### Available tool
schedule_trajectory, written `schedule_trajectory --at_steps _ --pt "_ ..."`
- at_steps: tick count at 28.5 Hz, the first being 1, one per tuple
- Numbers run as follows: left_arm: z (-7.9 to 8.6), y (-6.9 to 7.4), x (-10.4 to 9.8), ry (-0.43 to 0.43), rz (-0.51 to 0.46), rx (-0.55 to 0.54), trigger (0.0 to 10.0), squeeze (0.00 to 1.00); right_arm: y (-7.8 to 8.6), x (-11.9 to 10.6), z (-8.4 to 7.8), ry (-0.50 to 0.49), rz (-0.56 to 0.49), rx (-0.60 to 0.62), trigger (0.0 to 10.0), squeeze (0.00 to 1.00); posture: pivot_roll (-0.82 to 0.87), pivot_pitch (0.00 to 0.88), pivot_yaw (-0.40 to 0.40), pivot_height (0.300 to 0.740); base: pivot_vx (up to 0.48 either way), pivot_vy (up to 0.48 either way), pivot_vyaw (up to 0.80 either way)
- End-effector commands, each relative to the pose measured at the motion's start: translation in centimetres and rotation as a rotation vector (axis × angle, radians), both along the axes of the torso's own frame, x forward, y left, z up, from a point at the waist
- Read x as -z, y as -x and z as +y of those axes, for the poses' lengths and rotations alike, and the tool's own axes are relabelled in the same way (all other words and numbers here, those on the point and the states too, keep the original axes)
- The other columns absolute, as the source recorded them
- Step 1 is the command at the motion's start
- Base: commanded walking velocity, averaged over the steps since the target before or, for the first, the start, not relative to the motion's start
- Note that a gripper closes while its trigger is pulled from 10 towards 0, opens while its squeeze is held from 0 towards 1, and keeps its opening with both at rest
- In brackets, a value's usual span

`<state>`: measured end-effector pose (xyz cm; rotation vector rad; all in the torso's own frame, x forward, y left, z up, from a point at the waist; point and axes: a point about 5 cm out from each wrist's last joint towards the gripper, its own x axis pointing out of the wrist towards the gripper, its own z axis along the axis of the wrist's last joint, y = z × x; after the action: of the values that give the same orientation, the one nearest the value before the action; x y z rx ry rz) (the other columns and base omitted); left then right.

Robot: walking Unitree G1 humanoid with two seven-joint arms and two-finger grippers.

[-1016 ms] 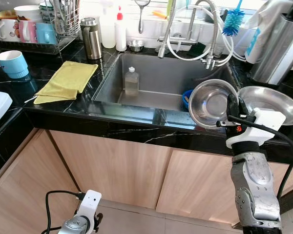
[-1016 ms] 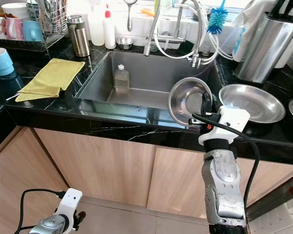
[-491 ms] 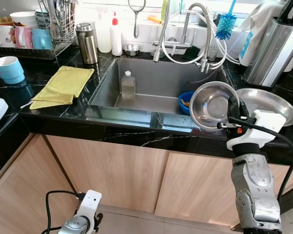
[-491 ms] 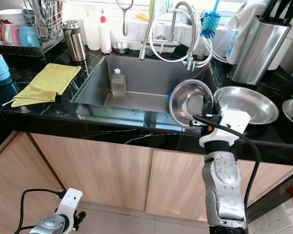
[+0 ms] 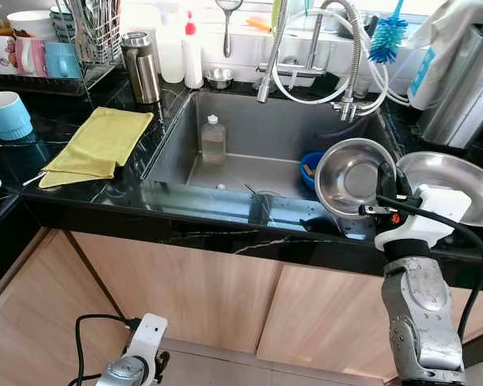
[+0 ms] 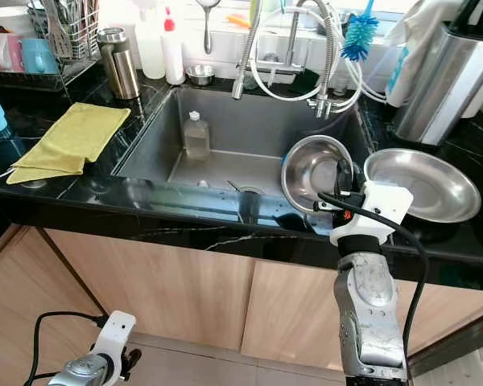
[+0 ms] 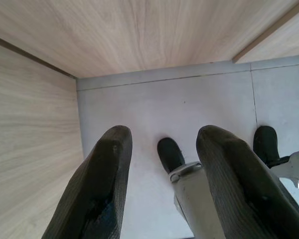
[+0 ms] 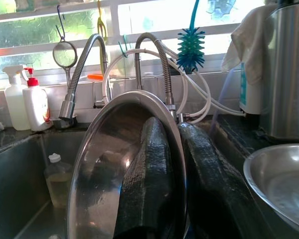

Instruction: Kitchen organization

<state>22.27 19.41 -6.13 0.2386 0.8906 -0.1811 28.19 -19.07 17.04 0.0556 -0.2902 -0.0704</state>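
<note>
Right claw: mine, raised at the near right corner of the sink, fingers pinched on the rim of one steel bowl. One finger lies inside the bowl, the other outside. The bowl is held on edge, its hollow facing left over the sink.

Left claw: mine, hanging low beside the wooden cabinet doors, fingers spread apart, holding nothing, pointing at the grey floor.

On the black worktop, right of the sink: one wide steel plate, just beside the held bowl; one tall steel container farther back.

In the sink: one clear bottle standing at the far left; one blue bowl partly hidden behind the held bowl.

Behind the sink: two spring-neck taps, one small steel cup, one white bottle with red cap, one white spray bottle, one hanging strainer, one blue bottle brush.

Left of the sink: one folded yellow cloth, one steel flask, one wire cutlery rack, one blue cup at the far left edge, and a row of mugs, at least three, the count uncertain.
</note>
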Motion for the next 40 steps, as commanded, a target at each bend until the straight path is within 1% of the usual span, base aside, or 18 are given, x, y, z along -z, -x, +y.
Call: schedule_trajectory --at_steps 1,17,24,28,40 --pt "0.10 0.33 0.21 -0.004 0.015 -0.007 10.0 0.00 0.28 -0.62 -0.19 0.001 -0.025 0.010 10.0 0.00 0.03 0.030 -0.064 0.740 0.266 0.000 0.00" --pt "-0.03 0.37 0.25 0.001 0.014 -0.011 10.0 0.00 0.26 -0.83 -0.09 0.003 -0.029 0.003 10.0 0.00 0.03 0.027 -0.069 0.740 0.266 0.000 0.00" --pt "-0.08 0.40 0.28 0.003 0.013 -0.014 10.0 0.00 0.24 -1.05 0.12 0.022 -0.037 -0.003 10.0 0.00 0.03 0.028 -0.071 0.740 0.289 0.000 0.00" --pt "-0.09 0.44 0.30 0.003 0.015 -0.014 10.0 0.00 0.19 -0.99 0.04 -0.005 -0.036 0.000 10.0 0.00 0.03 0.028 -0.071 0.740 0.295 0.000 0.00" --pt "-0.11 0.50 0.34 0.004 0.017 -0.013 10.0 0.00 0.18 -0.96 0.11 0.002 -0.031 -0.005 10.0 0.00 0.02 0.026 -0.071 0.740 0.295 0.000 0.00"
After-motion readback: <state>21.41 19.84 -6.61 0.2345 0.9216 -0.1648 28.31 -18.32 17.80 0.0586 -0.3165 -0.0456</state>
